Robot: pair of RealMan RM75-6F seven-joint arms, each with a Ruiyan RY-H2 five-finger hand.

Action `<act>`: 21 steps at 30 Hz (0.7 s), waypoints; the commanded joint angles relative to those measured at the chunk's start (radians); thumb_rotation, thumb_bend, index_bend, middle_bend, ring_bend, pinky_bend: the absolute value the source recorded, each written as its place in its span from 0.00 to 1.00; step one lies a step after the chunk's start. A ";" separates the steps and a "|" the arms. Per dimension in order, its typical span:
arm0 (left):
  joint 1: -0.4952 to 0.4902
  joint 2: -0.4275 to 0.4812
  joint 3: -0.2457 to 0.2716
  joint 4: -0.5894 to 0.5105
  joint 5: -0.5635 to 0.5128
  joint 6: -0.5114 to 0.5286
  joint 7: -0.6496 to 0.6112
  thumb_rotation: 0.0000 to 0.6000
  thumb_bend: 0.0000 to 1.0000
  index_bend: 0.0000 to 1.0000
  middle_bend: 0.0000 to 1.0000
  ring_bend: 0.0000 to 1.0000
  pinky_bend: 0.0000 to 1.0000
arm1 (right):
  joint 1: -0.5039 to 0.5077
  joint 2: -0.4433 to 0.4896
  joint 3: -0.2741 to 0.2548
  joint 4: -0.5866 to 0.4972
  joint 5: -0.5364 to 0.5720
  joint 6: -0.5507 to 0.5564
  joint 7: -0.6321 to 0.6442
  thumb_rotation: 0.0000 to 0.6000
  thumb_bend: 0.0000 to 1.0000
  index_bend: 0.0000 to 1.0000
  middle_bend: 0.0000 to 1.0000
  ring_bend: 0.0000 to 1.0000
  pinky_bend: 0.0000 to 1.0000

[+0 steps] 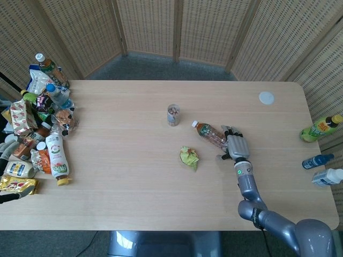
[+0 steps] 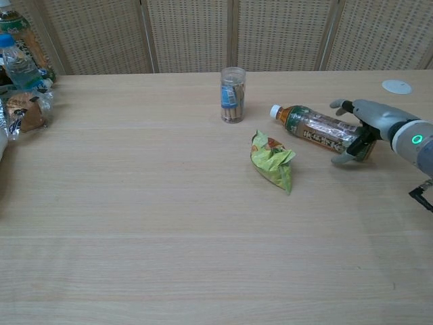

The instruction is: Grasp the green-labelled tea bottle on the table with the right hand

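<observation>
The tea bottle point(image 1: 210, 134) point(image 2: 314, 126), with a white cap, a green label and brown tea inside, lies on its side right of the table's middle, cap pointing left and away. My right hand point(image 1: 235, 146) point(image 2: 369, 125) wraps its base end, fingers over the top and thumb underneath. Part of my left hand point(image 1: 5, 149) shows at the left edge of the head view, its fingers and thumb spread open.
A crumpled green packet point(image 1: 188, 157) point(image 2: 274, 161) lies just left of the bottle. A clear jar point(image 1: 173, 115) point(image 2: 233, 95) stands behind it. A white lid point(image 1: 266, 98) lies far right. Snacks and bottles point(image 1: 43, 123) crowd the left edge; other bottles point(image 1: 320, 128) lie off the right edge.
</observation>
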 commanded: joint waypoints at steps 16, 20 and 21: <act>0.002 0.001 0.004 -0.004 0.012 0.003 0.001 1.00 0.00 0.00 0.00 0.00 0.00 | -0.017 0.032 0.014 -0.054 -0.106 0.149 0.076 1.00 0.08 0.39 0.57 0.46 0.58; 0.002 0.001 0.003 -0.006 0.015 0.006 0.000 1.00 0.00 0.00 0.00 0.00 0.00 | -0.040 0.115 0.027 -0.182 -0.132 0.220 0.053 1.00 0.09 0.39 0.57 0.46 0.58; 0.002 0.002 0.004 -0.006 0.018 0.007 0.000 1.00 0.00 0.00 0.00 0.00 0.00 | -0.049 0.144 0.034 -0.229 -0.135 0.239 0.045 1.00 0.09 0.39 0.57 0.46 0.58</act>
